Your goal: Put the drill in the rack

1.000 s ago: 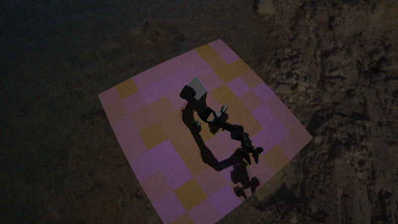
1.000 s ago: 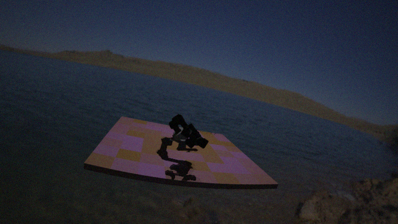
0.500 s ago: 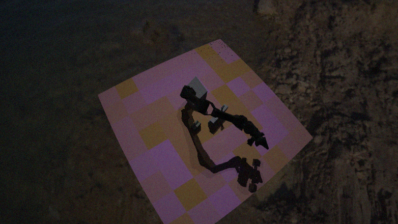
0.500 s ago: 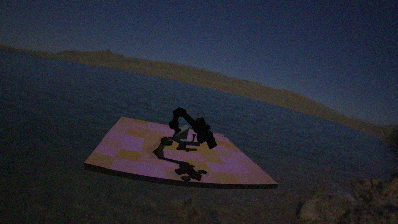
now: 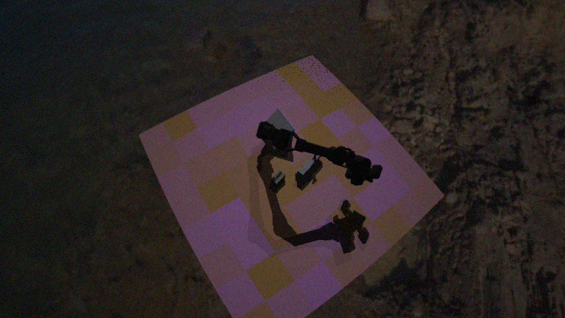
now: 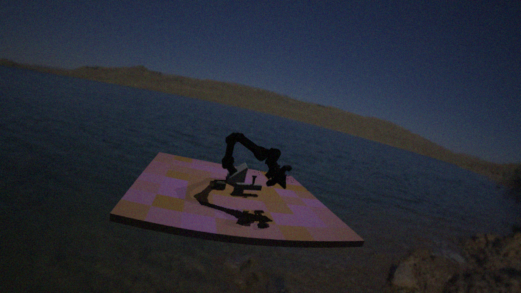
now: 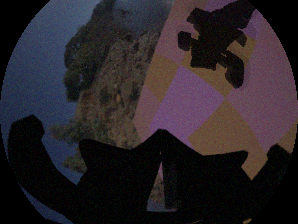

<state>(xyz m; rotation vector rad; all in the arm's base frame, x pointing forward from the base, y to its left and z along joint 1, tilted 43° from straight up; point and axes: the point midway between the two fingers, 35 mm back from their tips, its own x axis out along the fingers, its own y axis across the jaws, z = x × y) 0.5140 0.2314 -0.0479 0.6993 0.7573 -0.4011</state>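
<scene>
My gripper (image 5: 375, 172) (image 6: 284, 186) (image 7: 161, 132) is shut, its fingertips together with nothing between them. It is in the air, to the right of the fixtures and apart from them. A long grey block (image 5: 305, 168) (image 6: 254, 187) stands on the board, with a thin upright piece (image 6: 254, 178) showing at it in the exterior view. A small grey block (image 5: 277, 178) with a dark line along its top stands beside it. It is too dark and small to tell which parts are the drill, key and rack. None of these shows in the wrist view.
A grey wedge-shaped piece (image 5: 279, 118) (image 6: 238, 174) stands by the arm's base. The arm reaches over the board (image 5: 213, 233) (image 6: 198, 222) beside the long block. The arm's dark shadow falls across the patchwork surface. The board's edge shows in the wrist view.
</scene>
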